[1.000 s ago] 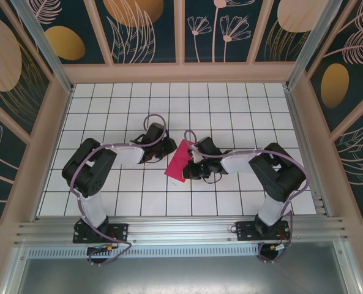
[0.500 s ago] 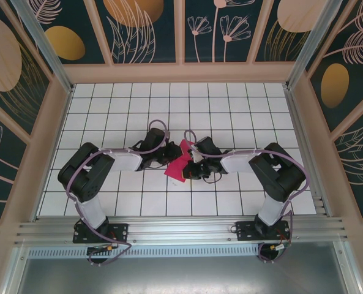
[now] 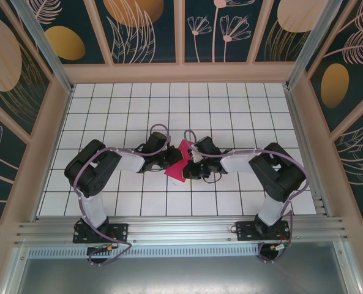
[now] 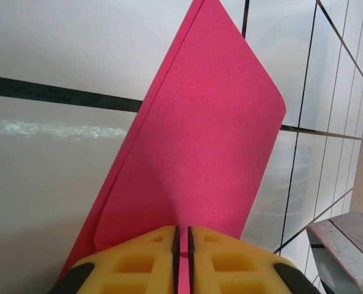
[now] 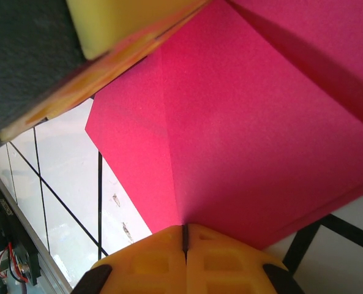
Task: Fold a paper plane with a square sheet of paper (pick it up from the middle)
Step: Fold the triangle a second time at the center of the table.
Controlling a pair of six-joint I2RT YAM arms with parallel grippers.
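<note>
Since a second ago the left tool has slid in from beside the square sheet of paper onto its left edge. The sheet, folded double, sits tilted at the middle of the worktop. It is pinched from the right side only, probably to keep the layers aligned. The left tool is slightly open over one edge and the right tool is closed on a crease. Both arms reach inward with their elbows out.

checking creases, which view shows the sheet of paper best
Right wrist: the sheet of paper is close up, its crease line and overlapping layers clear above the right gripper pinching it. Left wrist shows a smooth folded panel under the left gripper. Top view gives just a small red shape.
</note>
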